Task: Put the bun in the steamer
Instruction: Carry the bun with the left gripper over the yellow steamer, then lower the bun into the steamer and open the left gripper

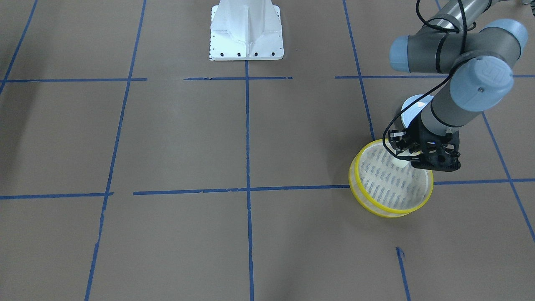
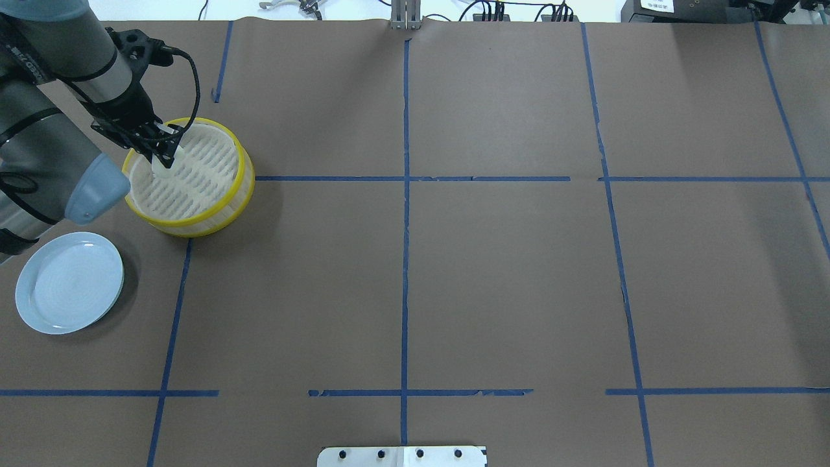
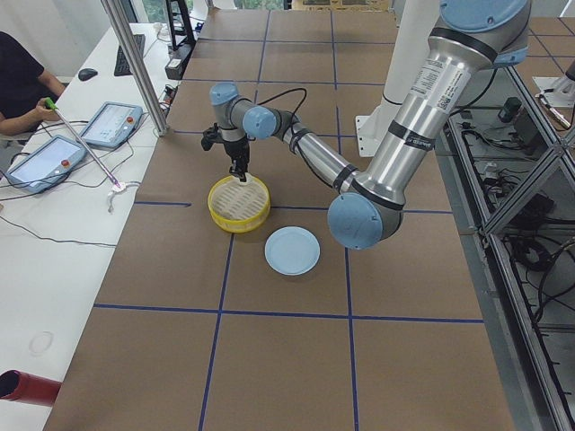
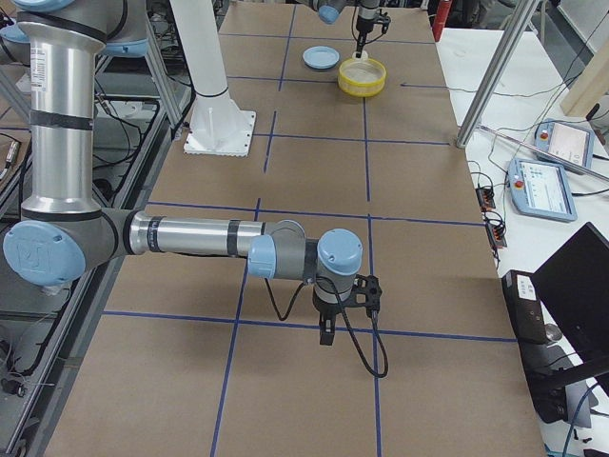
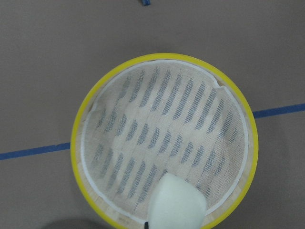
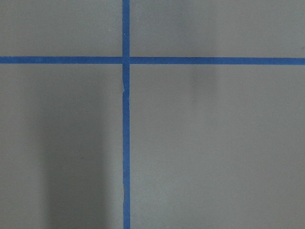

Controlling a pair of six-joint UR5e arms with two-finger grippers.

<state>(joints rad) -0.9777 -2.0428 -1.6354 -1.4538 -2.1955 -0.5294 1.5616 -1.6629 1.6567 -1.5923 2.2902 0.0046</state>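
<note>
Two arms work at the brown table (image 2: 493,272). The left gripper (image 2: 165,154) has its fingers squeezed on the bun (image 5: 178,202), just over the steamer (image 5: 76,138). In the left wrist view the bun is at 6 o'clock of the steamer, by the yellow rim. From above, the blue plate (image 2: 68,282) sits at 7 o'clock from the steamer, not touching it. The right gripper (image 4: 328,328) hangs far away over blue tape (image 6: 126,143). I cannot tell if its fingers are apart or together.
</note>
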